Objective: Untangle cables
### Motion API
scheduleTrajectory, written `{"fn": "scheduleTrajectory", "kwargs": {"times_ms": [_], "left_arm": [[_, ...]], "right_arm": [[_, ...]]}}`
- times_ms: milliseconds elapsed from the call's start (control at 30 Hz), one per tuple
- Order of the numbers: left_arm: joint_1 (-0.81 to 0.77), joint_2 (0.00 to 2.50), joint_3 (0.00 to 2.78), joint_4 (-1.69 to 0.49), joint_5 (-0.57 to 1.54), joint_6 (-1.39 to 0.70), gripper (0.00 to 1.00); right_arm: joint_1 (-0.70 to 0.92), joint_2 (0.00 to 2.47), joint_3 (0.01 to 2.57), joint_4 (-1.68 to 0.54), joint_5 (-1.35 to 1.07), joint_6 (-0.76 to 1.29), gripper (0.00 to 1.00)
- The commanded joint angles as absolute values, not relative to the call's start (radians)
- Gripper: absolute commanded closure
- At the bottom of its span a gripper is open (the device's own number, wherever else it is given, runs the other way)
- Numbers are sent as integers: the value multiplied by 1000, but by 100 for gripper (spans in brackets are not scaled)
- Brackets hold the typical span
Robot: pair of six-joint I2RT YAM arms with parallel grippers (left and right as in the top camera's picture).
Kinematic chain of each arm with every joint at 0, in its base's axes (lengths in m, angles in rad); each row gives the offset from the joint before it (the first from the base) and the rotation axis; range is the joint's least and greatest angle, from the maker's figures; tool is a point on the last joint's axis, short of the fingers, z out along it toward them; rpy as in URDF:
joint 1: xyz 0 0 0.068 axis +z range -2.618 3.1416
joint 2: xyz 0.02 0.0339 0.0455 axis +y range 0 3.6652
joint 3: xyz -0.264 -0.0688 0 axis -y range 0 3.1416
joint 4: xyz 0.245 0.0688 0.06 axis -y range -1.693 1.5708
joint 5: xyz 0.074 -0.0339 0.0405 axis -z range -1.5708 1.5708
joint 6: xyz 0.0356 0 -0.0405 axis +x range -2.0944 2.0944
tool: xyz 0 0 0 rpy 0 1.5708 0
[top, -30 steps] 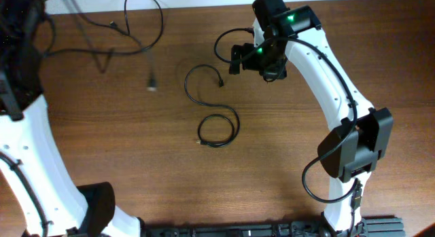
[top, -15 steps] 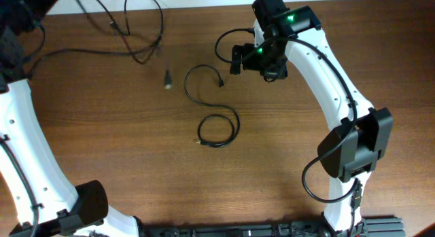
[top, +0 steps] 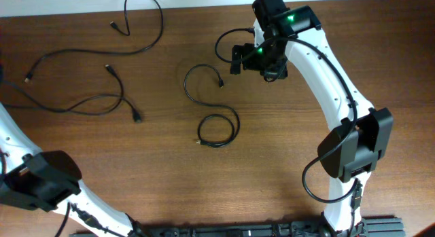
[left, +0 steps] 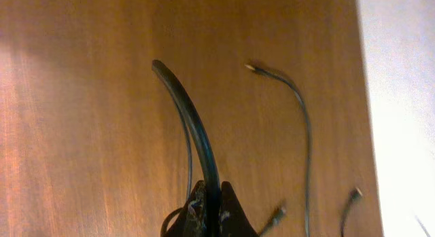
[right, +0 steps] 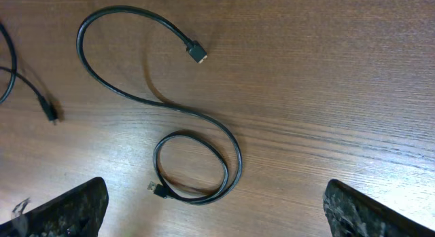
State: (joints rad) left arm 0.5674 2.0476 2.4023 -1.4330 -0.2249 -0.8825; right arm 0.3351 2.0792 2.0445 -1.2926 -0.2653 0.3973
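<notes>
The left tool (left: 207, 213) sits at the bottom edge of the left wrist view, pressed together and pinching a black cable (left: 197, 128) that rises from it across the wooden desk (left: 81, 115). The right tool (right: 214, 210) is spread wide and holds nothing, with one finger in each lower corner of the right wrist view. Above the gap between those fingers an S-shaped cable (right: 197, 115) lies flat on the desk, its lower end curled into a loop and its plug near the top centre. In the overhead view this cable lies mid-frame, and more loose cables (top: 135, 117) sprawl across the upper left.
</notes>
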Motion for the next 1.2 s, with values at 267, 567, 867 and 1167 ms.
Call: {"fn": "scheduleTrajectory", "kwargs": {"times_ms": [267, 567, 867, 1167], "left_arm": [[657, 2365, 2389, -1259, -454, -739, 98], [724, 2534, 2389, -1159, -471, -672, 60], [761, 2388, 2463, -964, 10, -388, 1], [729, 2373, 2396, -1122, -134, -387, 16]], "right_arm": [[338, 2071, 2042, -1293, -253, 401, 1], [338, 2071, 2042, -1293, -253, 401, 1], [338, 2071, 2042, -1293, -253, 401, 1], [338, 2071, 2042, -1293, -253, 401, 1]]}}
